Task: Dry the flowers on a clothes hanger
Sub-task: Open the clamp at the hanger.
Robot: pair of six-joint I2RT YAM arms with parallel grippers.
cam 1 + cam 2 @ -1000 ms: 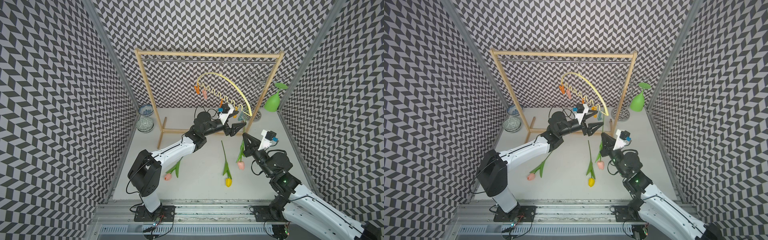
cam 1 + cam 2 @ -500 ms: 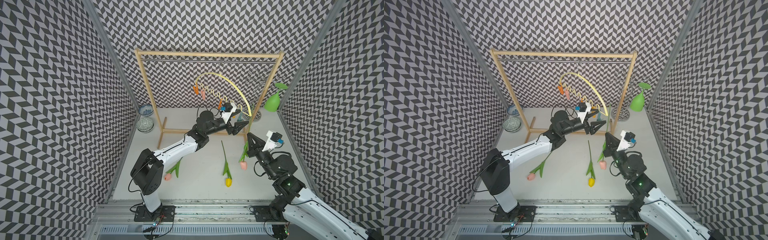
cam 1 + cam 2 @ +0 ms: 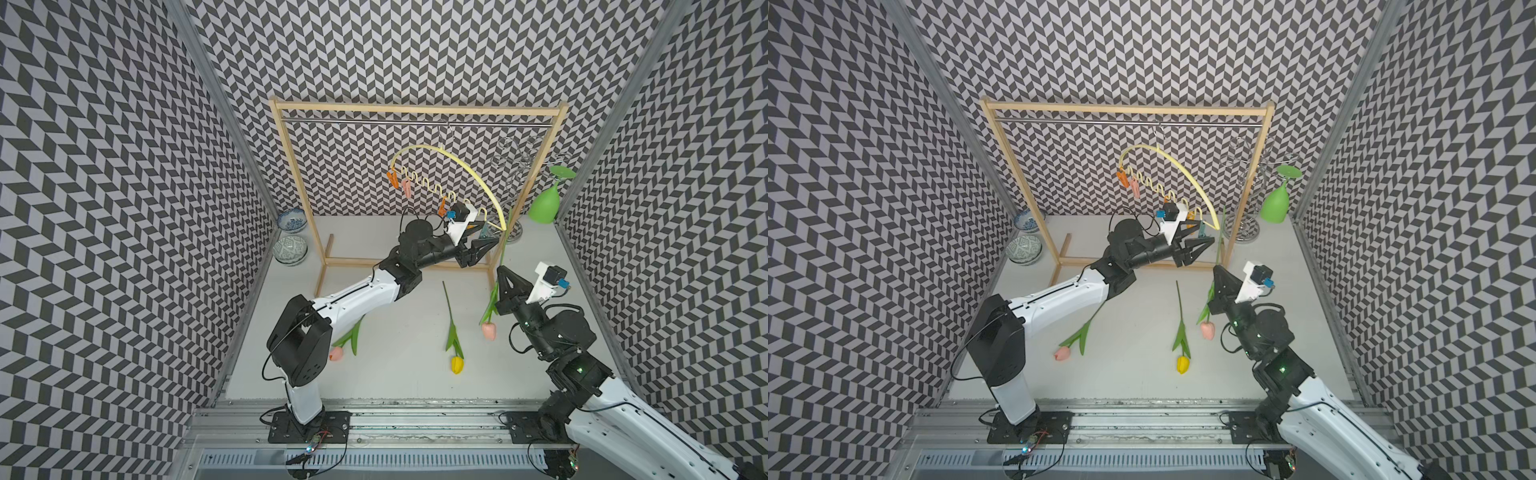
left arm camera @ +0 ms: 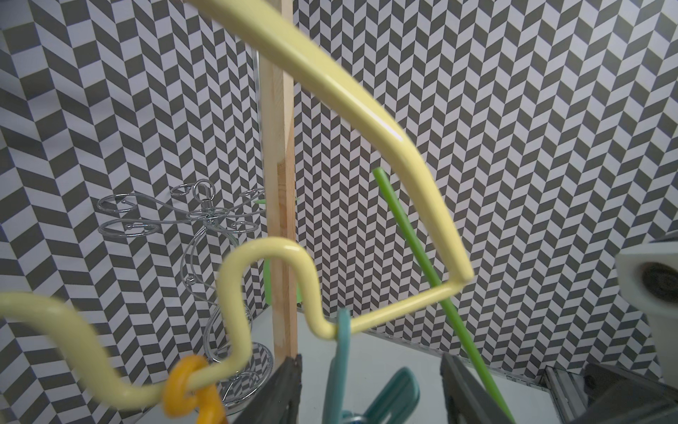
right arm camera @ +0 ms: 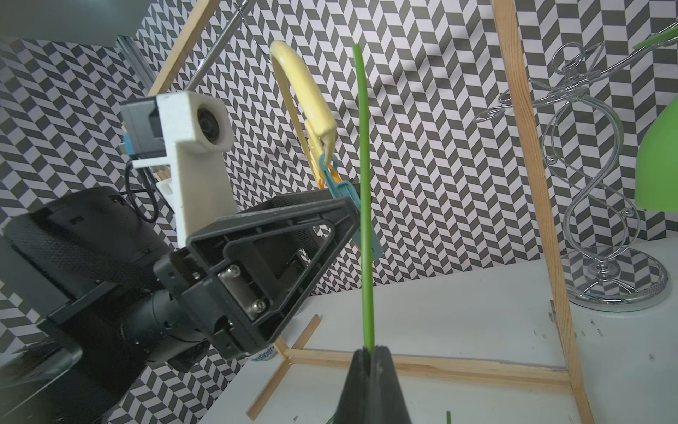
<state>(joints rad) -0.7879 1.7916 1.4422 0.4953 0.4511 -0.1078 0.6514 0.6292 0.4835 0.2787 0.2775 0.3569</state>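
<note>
Right wrist view, centre: right pincer (image 5: 370,351) grips a tulip stem (image 5: 364,183) upright; left pincer (image 5: 352,205), half-open, straddles the blue clothespin (image 5: 339,187). Squeeze fully before feeding the stem.

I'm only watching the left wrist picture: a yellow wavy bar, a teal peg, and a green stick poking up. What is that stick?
Observer: The stem of a pink tulip, head hanging down; the right pincer is shut on it.
Operator: Any more flowers?
Observer: Two lie on the table: a yellow tulip and a second pink tulip.
Operator: What holds the yellow bar up?
Observer: It is a clothes hanger, hooked over the metal rail of a wooden rack.
</note>
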